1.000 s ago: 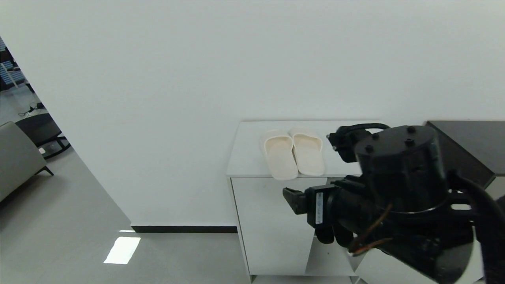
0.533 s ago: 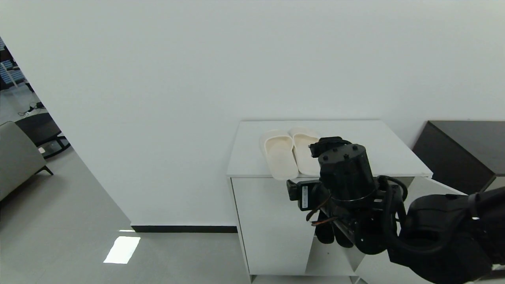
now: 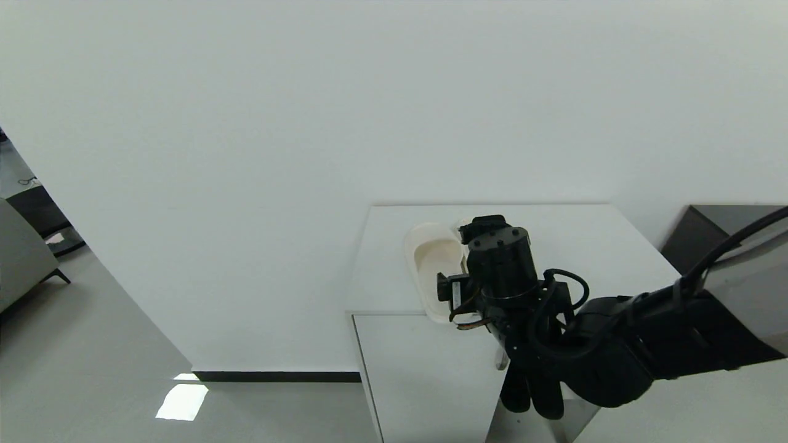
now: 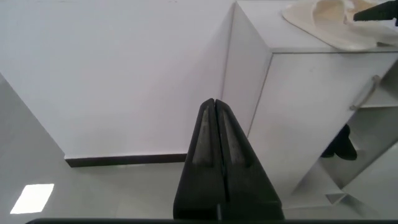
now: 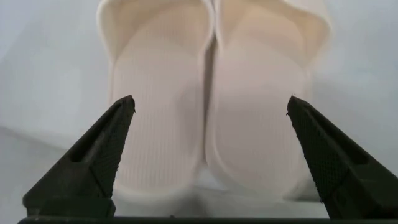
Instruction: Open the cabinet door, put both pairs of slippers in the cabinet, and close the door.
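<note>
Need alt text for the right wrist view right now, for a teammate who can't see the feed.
A pair of cream slippers lies side by side, touching, on the white cabinet top, seen from close up. The right gripper has its dark jaws wide open, framing the pair with one jaw toward each outer side.

Ribbed slippers (image 5: pixel 163 130) are cream, other slippers (image 4: pixel 341 144) black, cabinet (image 3: pixel 425 369) white.

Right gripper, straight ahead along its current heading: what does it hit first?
The cream slippers on the cabinet top. The open right gripper points at the pair's heel ends, its fingers spread roughly as wide as the pair. The gap to them is hard to judge.
</note>
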Controlling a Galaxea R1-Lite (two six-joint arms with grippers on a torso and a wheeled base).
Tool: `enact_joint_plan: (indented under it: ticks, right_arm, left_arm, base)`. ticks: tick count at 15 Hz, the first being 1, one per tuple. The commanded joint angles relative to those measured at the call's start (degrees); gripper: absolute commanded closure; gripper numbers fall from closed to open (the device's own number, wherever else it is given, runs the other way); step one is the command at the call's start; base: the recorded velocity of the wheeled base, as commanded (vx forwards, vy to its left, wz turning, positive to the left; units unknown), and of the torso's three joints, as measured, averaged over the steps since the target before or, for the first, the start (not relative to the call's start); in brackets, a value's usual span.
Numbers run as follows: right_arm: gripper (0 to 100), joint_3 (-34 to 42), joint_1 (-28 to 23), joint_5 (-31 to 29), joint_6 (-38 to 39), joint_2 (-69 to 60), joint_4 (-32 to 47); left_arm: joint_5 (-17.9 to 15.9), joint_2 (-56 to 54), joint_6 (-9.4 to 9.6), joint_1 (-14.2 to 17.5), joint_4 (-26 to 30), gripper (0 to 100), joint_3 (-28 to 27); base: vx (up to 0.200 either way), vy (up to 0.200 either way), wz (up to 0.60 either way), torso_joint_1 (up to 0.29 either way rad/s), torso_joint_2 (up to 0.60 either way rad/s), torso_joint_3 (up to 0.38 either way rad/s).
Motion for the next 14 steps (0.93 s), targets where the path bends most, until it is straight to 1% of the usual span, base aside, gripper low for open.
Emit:
enact_joint_plan:
  ticks: [1, 2, 7, 13, 14]
  right_arm:
    - [0, -3.5, -0.6, 0.1, -0.8, 3.7, 0.0]
    - [0, -5.1, -0.9, 0.1, -0.9, 5.1, 0.0]
    - [0, -10.8, -2.2, 0.1, -1.7, 10.7, 0.0]
    - [0, -19.8, -4.3, 0.3, -2.9, 16.4, 0.0]
    - [100, -20.8, -4.4, 0.3, -2.9, 16.9, 0.0]
  left_arm:
    - [0.0, 0.0, -0.08, 0.1, 0.0, 100, 0.0]
    - [0.0, 0.0, -0.17, 0.1, 0.0, 100, 0.0]
    - [0.0, -0.1, -0.25, 0.1, 0.0, 100, 0.0]
    - [0.0, 0.0, -0.25, 0.1, 0.0, 100, 0.0]
    - [0.0, -0.1, -0.25, 0.1, 0.0, 100, 0.0]
  base:
    - [0.200, 0.000, 0.00, 0.007, 0.00, -0.007]
    - [0.200, 0.000, 0.00, 0.002, 0.01, -0.007]
    - [0.000, 0.000, 0.00, 0.000, 0.00, 0.000]
    - [0.000, 0.000, 0.00, 0.000, 0.00, 0.000]
    - [0.000, 0.000, 0.00, 0.000, 0.00, 0.000]
